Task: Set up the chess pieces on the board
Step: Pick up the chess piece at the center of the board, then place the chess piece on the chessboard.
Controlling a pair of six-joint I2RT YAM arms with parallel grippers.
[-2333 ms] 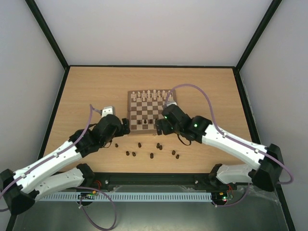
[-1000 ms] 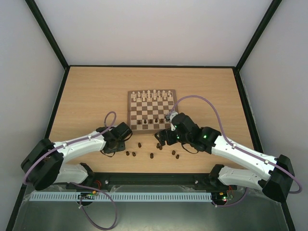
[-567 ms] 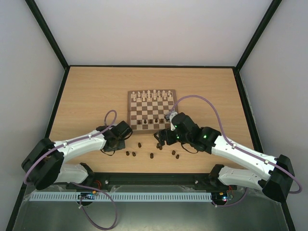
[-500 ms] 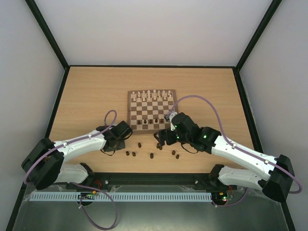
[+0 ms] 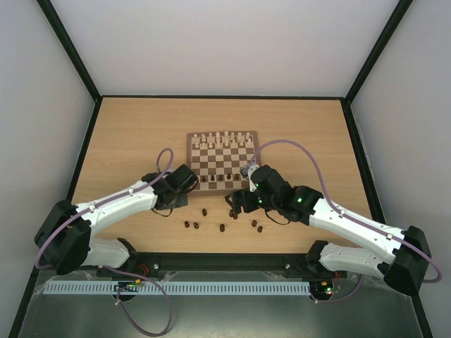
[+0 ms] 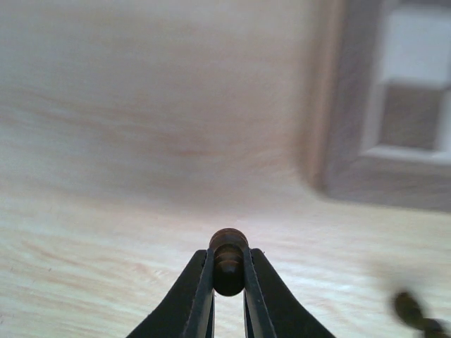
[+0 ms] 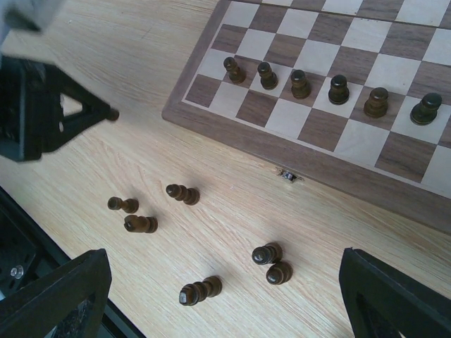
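The left gripper (image 6: 229, 273) seems to pinch a dark piece (image 6: 229, 248) only at its fingertips, so it may slip; the right gripper (image 7: 224, 282) is spread wide.

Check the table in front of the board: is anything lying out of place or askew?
Yes. Several dark chess pieces lie toppled on their sides on the table, scattered off the board, while six dark pawns stand upright in a neat row on it.

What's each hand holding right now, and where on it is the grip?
The left hand pinches a dark chess piece by its body, just below the rounded head. The right hand holds nothing.
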